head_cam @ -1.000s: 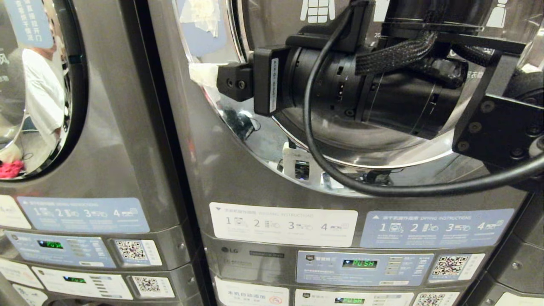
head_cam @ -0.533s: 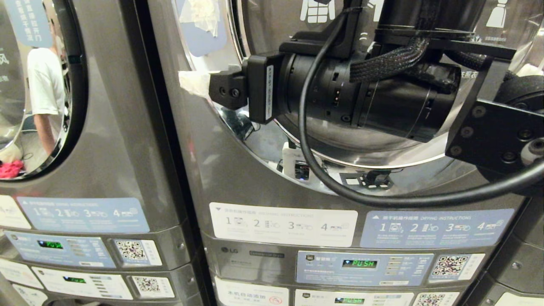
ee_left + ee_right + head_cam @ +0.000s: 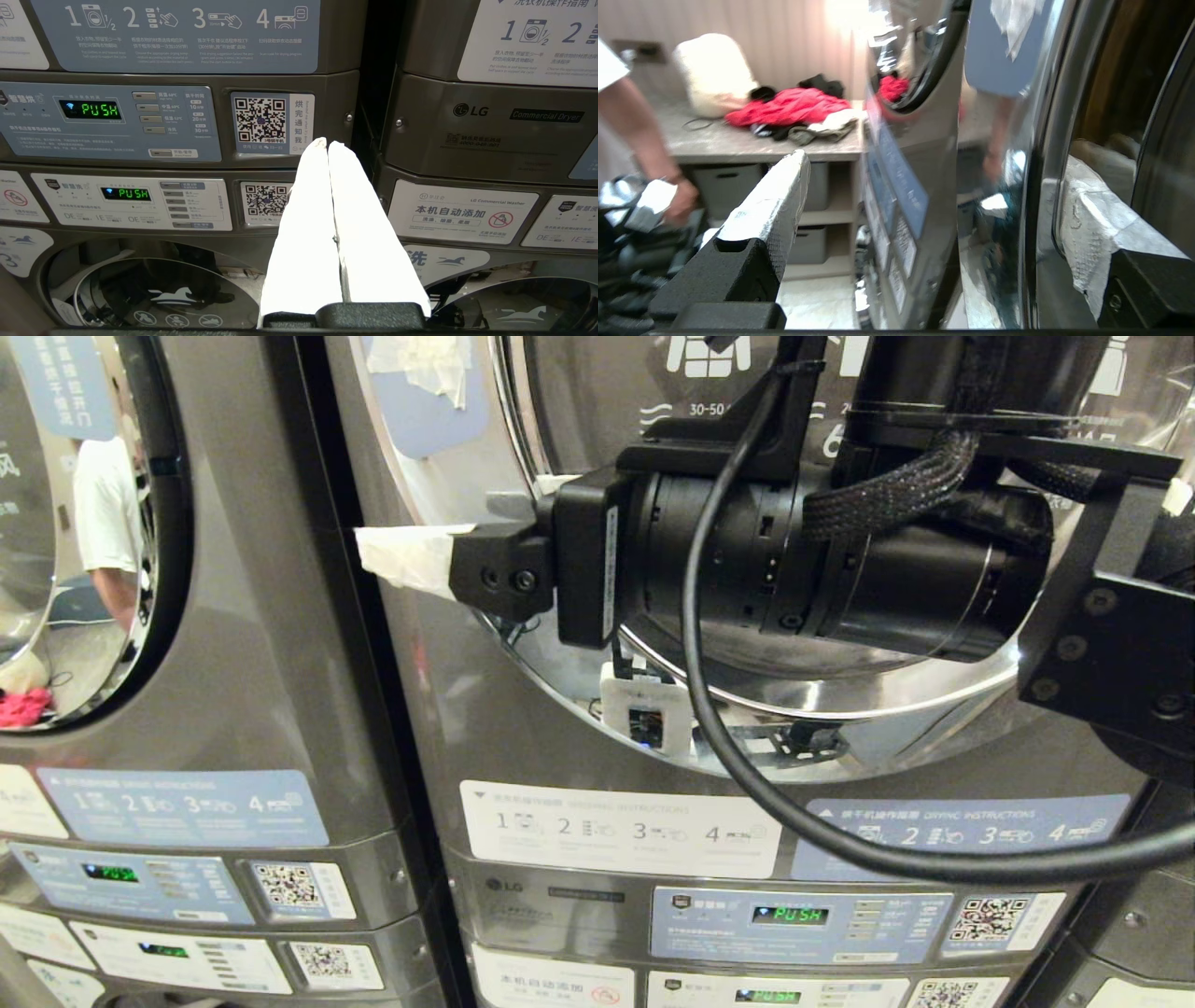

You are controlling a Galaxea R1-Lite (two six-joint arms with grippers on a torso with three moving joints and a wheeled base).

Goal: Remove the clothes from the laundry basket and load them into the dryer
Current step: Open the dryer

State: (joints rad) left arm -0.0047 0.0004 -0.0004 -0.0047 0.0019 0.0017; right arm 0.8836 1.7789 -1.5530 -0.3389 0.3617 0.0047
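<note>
From your head view, the right gripper (image 3: 411, 560) lies level across the dryer door (image 3: 747, 672), its long axis running from three o'clock toward nine, taped tip reaching past the door's nine o'clock edge. The door looks closed, so opening it probably comes before any loading. No basket or clothes show here, except some red clothing mirrored in the neighbouring dryer's door. In the left wrist view, the left gripper (image 3: 328, 149) sits low before the control panels (image 3: 112, 121), well below the door, its fingers pressed together on nothing; the right arm is plainly the nearer one. In the right wrist view, the right gripper's jaws stand wide apart and empty, straddling the door's edge: one finger (image 3: 1083, 224) lies against the glass side, the other finger (image 3: 775, 200) hangs out in the room. Red and dark clothes (image 3: 789, 109) lie on a counter (image 3: 738, 149) well beyond that finger, with a person's arm (image 3: 640, 135) nearby.
</note>
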